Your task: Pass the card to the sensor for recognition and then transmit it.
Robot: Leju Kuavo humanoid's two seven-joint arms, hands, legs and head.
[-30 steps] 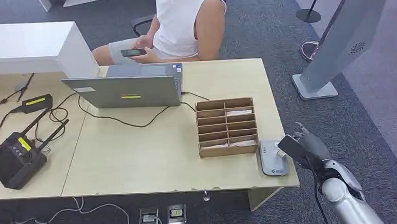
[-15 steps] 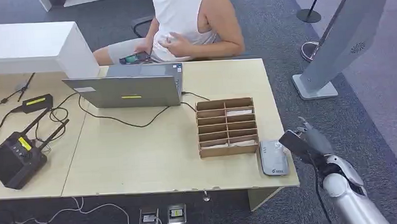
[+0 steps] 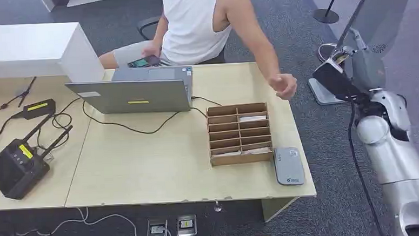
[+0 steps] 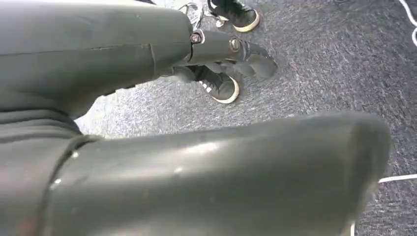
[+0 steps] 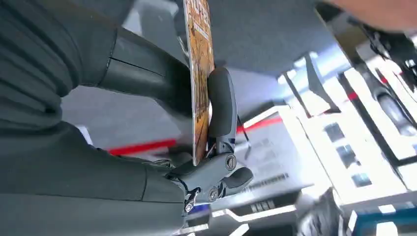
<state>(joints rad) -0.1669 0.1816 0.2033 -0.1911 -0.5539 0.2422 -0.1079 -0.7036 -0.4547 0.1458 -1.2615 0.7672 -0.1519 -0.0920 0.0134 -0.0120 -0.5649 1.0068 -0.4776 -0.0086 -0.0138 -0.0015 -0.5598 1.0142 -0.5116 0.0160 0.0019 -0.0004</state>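
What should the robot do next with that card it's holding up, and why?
Probably ease the right hand a little toward the person's hand. It holds the card raised beside the table, away from the sensor, and the person's hand is reaching out, not yet touching the card.

sensor (image 3: 289,167) on desk (image 3: 145,164), right of divided box (image 3: 239,134); laptop (image 3: 135,92) behind

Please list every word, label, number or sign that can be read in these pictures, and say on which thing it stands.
None can be read for certain.
Card: print seen edge-on, illegible.
Card reader: small logo, too small.
Laptop, black device, power adapter: yellow stickers, too small.
Kiosk: round emblem without words.
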